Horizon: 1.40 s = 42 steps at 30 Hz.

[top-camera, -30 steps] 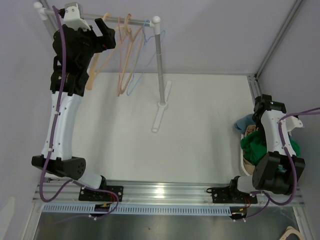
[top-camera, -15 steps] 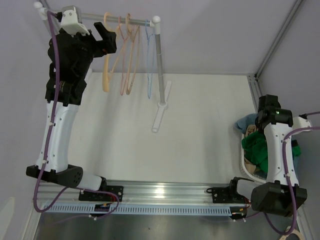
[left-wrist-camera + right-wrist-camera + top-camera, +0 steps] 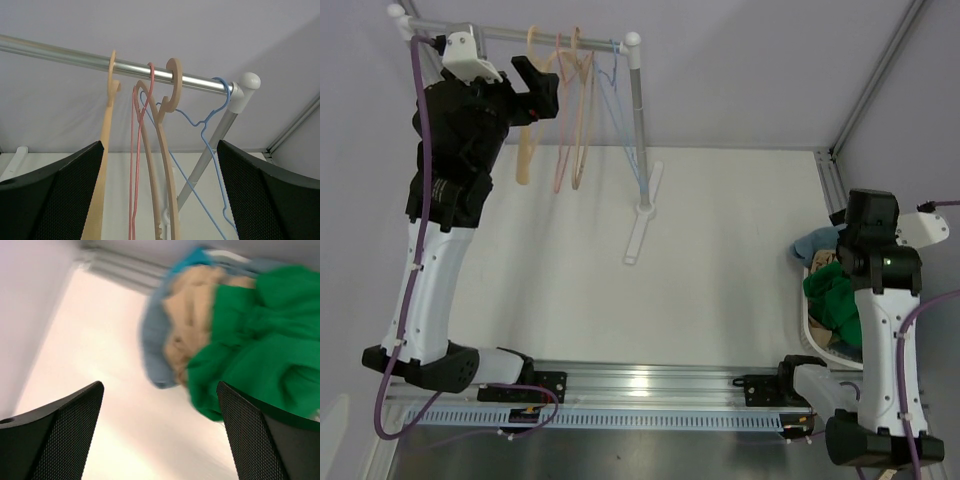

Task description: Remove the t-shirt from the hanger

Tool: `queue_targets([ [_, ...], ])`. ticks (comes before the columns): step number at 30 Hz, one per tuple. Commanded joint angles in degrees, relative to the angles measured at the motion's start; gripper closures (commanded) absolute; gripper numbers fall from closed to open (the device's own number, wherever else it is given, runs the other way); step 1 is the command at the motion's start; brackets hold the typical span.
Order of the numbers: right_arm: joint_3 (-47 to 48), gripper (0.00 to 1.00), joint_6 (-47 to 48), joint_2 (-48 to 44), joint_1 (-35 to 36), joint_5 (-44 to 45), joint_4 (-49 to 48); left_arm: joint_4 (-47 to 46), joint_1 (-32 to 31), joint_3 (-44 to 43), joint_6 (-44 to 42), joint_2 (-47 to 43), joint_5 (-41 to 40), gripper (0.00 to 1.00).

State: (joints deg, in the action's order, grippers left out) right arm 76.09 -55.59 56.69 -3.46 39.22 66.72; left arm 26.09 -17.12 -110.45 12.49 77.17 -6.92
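Several hangers hang bare on the metal rail (image 3: 60, 52): a tan wooden hanger (image 3: 102, 165), a pink wire hanger (image 3: 133, 165), a wooden pair (image 3: 167, 165) and a blue wire hanger (image 3: 204, 125). None carries a t-shirt. My left gripper (image 3: 159, 155) is open and empty, just in front of the hangers and below the rail; it also shows in the top view (image 3: 538, 85). A green t-shirt (image 3: 260, 350) lies crumpled with blue cloth (image 3: 155, 350) and tan cloth (image 3: 190, 320). My right gripper (image 3: 160, 395) is open and empty above them.
The rack's upright pole (image 3: 640, 130) and its foot (image 3: 642, 225) stand at the back of the table. The clothes lie in a white basket (image 3: 806, 325) at the right edge, under my right arm (image 3: 875, 260). A metal frame post (image 3: 875, 80) runs up at the back right.
My right arm has risen from low over the basket to a raised pose above the clothes. My left arm has shifted slightly at the rail, and the hangers have swung.
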Motion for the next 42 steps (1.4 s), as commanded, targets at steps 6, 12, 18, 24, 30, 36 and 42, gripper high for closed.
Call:
queue_targets([
  [6, -6.7, 0.01, 28.3, -3.2, 0.3, -25.9, -38.5, -1.5, -4.2, 9.7, 0.2, -13.2, -1.7, 0.00],
  [12, 0.1, 0.01, 33.2, 11.1, 0.3, -41.7, -46.3, -5.4, -6.8, 29.8, -0.8, -27.1, -4.1, 0.00],
  [18, 4.2, 0.00, 37.9, 17.2, 0.2, -53.4, -46.2, -0.4, -7.0, 45.3, 0.2, -39.2, -4.8, 0.00],
  [24, -8.6, 0.01, 38.3, 10.1, 0.4, -63.6, -52.6, 3.8, -7.0, 56.0, 4.2, -48.2, -7.1, 0.01],
  [30, -20.4, 0.00, 43.0, 0.0, 1.1, -66.2, -53.7, 2.5, -7.0, 64.0, 4.4, -52.0, -5.0, 0.01],
  [36, -22.2, 0.00, 44.5, -3.9, 1.2, -65.6, -51.1, 2.4, -7.0, 62.8, 3.8, -49.7, -3.5, 0.00],
  [42, -22.7, 0.01, 44.6, -4.3, 1.2, -65.6, -51.0, 2.0, -7.0, 62.9, 3.9, -49.2, -3.2, 0.01],
])
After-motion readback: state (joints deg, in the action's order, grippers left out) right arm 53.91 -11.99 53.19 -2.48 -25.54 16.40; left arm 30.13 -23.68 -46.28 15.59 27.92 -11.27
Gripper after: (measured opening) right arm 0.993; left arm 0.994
